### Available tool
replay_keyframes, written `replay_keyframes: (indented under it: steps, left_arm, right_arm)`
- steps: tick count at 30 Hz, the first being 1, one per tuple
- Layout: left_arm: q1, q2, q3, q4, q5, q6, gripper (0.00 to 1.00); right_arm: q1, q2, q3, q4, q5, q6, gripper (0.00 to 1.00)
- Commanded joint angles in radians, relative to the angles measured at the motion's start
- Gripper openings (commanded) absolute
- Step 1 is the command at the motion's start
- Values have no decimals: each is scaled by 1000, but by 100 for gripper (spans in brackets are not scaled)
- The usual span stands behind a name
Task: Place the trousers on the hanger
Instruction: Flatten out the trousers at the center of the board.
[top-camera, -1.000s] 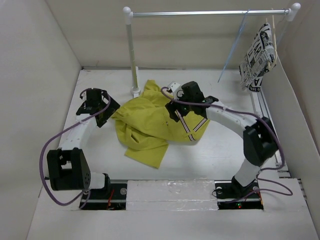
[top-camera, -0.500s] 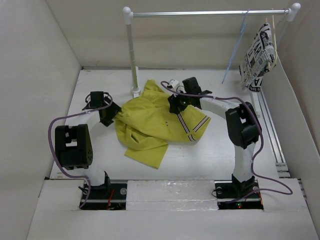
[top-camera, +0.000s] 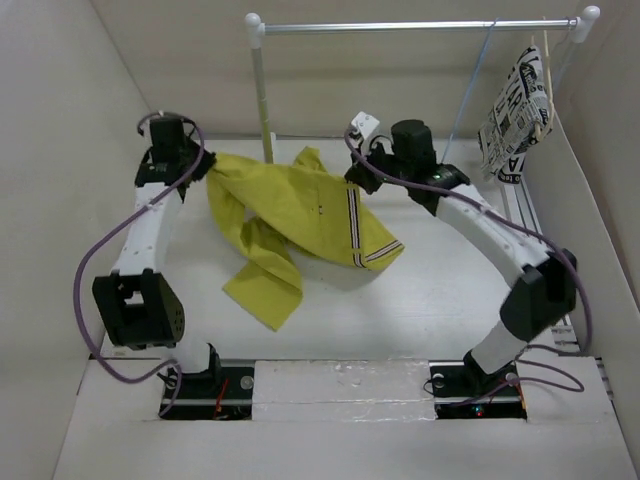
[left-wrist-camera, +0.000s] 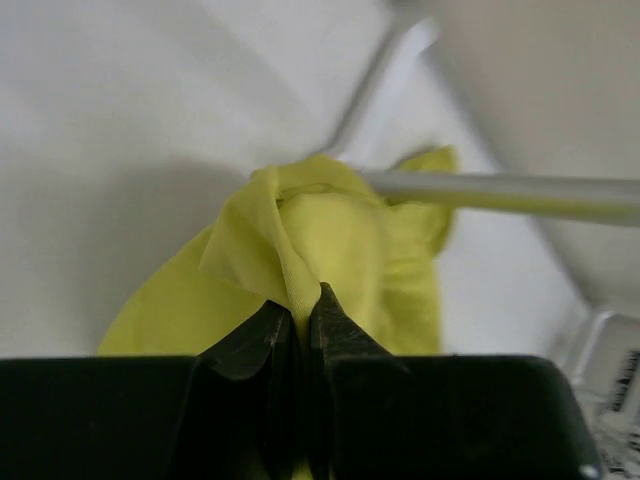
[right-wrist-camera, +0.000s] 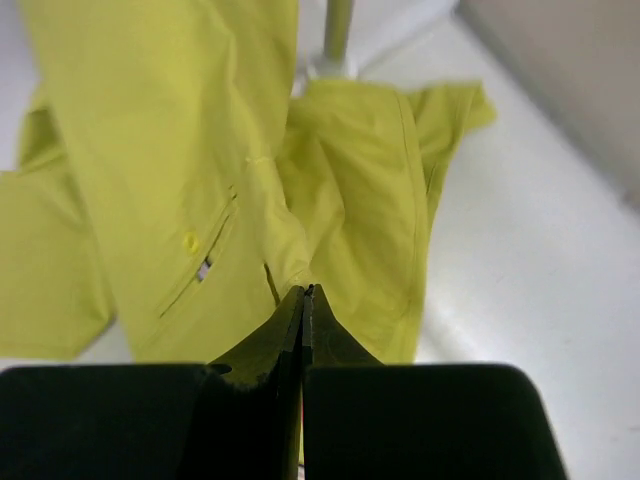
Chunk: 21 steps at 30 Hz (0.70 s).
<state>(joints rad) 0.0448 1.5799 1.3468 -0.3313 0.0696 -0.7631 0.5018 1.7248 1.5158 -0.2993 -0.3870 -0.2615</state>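
The yellow trousers (top-camera: 290, 205) hang stretched between my two grippers above the table, with one leg trailing down to the surface at the front left. My left gripper (top-camera: 197, 168) is shut on a fold of the trousers (left-wrist-camera: 330, 230) at their left end, the cloth pinched between the fingertips of this gripper (left-wrist-camera: 298, 302). My right gripper (top-camera: 357, 178) is shut on the trousers' edge near the striped band, and its wrist view shows the gripper (right-wrist-camera: 305, 292) with the trousers (right-wrist-camera: 150, 150) hanging below. The thin light-blue hanger (top-camera: 470, 90) hangs from the rail, to the right of both grippers.
A clothes rack stands at the back: a white post (top-camera: 262, 100) just behind the trousers and a horizontal rail (top-camera: 420, 27) on top. A newspaper-print cloth (top-camera: 518, 110) on a wooden hanger hangs at the rail's right end. White walls enclose the table on three sides.
Both grippers have shut on the trousers and lifted them toward the back, pulling the cloth out wide. The left arm swung back and left, the right arm back and right.
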Motion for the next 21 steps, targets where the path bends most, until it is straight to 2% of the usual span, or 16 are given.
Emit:
replay_keyframes:
  steps: [1, 4, 5, 7, 8, 9, 10, 11, 12, 14, 15, 16, 17, 18, 21]
  left_arm:
    - [6, -194, 218, -61, -100, 33, 0]
    - [6, -274, 265, -107, -139, 33, 0]
    - [6, -299, 255, -118, -151, 33, 0]
    - [6, -406, 165, -144, -211, 36, 0]
    - [6, -531, 8, -162, -297, 19, 0]
    - [6, -532, 6, -176, -298, 19, 0]
    - [6, -578, -45, -190, -322, 12, 4]
    - [6, -666, -154, -201, -377, 10, 12]
    - [6, -707, -203, -230, -405, 8, 32]
    - [-3, -760, -257, -300, -511, -7, 49]
    - [-26, -767, -261, -360, -536, -30, 64]
    - [-26, -774, -267, -367, -548, -27, 67]
    - [-43, -787, -258, -367, -571, -22, 68]
    - [-43, -790, -246, -355, -576, -13, 68]
    - [-52, -762, -180, -293, -559, 51, 69]
  right_arm:
    - [32, -227, 49, -64, -21, -27, 0]
    - [115, -394, -52, -150, -99, -39, 0]
    - [176, -430, -148, -167, -143, -39, 0]
    - [239, -535, -257, -207, -197, -22, 0]
    - [330, -575, -408, -256, -249, -24, 0]
    - [331, -587, -410, -292, -250, -24, 0]
    - [357, -593, -446, -322, -259, -28, 0]
    - [400, -594, -507, -354, -262, -36, 0]
    - [415, -591, -526, -388, -250, -48, 0]
    - [415, -576, -546, -492, -169, -45, 0]
    - [415, -579, -548, -514, -130, -15, 2]
    - [415, -588, -546, -521, -63, 1, 10]
    - [415, -593, -540, -523, -32, 11, 24]
    - [400, -596, -522, -523, -4, 39, 47]
    - [351, -602, -496, -482, 69, 91, 69]
